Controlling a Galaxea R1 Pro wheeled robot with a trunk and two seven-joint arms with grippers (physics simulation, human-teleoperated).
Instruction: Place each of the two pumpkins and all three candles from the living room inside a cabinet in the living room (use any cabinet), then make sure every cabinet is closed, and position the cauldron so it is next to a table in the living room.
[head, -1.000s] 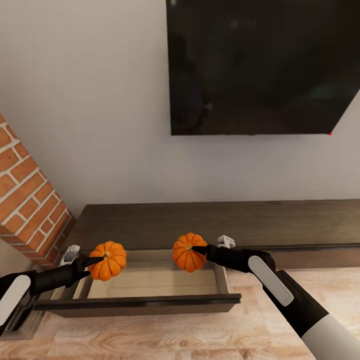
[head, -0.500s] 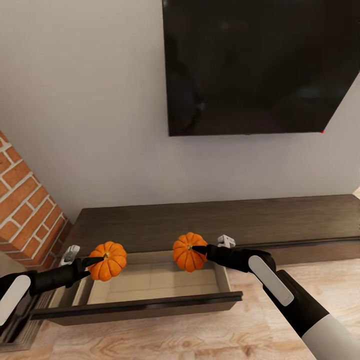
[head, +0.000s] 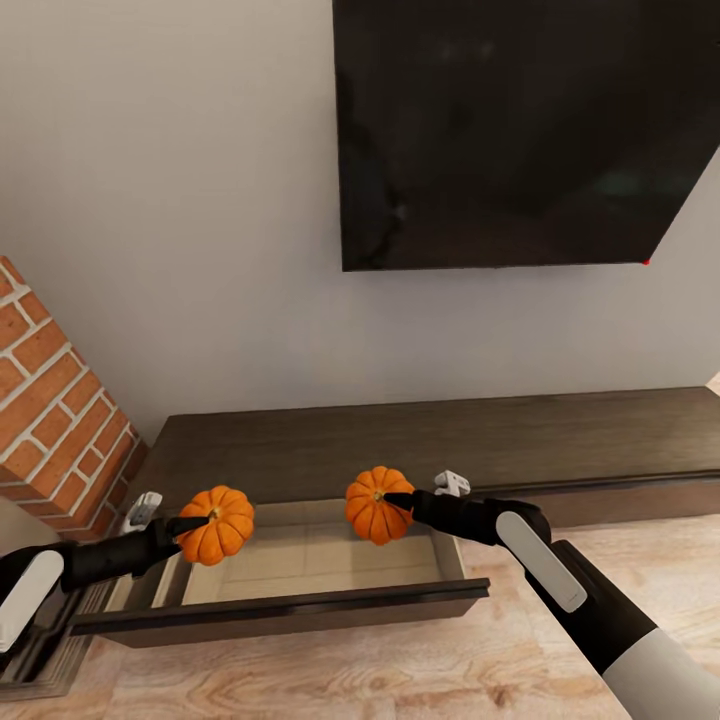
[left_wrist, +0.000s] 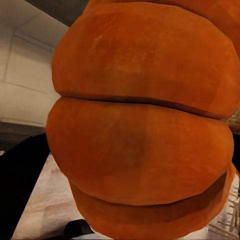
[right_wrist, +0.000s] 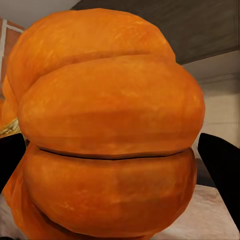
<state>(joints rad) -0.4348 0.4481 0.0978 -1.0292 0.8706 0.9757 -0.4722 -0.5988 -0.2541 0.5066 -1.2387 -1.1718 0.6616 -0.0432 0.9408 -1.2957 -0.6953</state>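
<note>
Two ribbed orange pumpkins hang over an open drawer (head: 300, 565) of the long dark-brown cabinet (head: 420, 445). My left gripper (head: 195, 525) is shut on the left pumpkin (head: 216, 525), above the drawer's left end. The right pumpkin (head: 374, 506) is held in my shut right gripper (head: 395, 500), above the drawer's right half. Up close, the left wrist view has its pumpkin (left_wrist: 145, 125) between dark fingers (left_wrist: 22, 185), and the right wrist view has its pumpkin (right_wrist: 107, 130) flanked by dark fingertips (right_wrist: 220, 165). The drawer's pale beige floor is bare.
A black wall screen (head: 520, 130) hangs above the cabinet. At the left stands a red brick column (head: 50, 400). The drawer front (head: 280, 608) juts out over the light wooden floor (head: 350, 670) between me and the cabinet.
Both grippers keep their pumpkins in the same place relative to my body. The whole view has shifted slightly, so the drawer now sits a little further right and higher in the picture.
</note>
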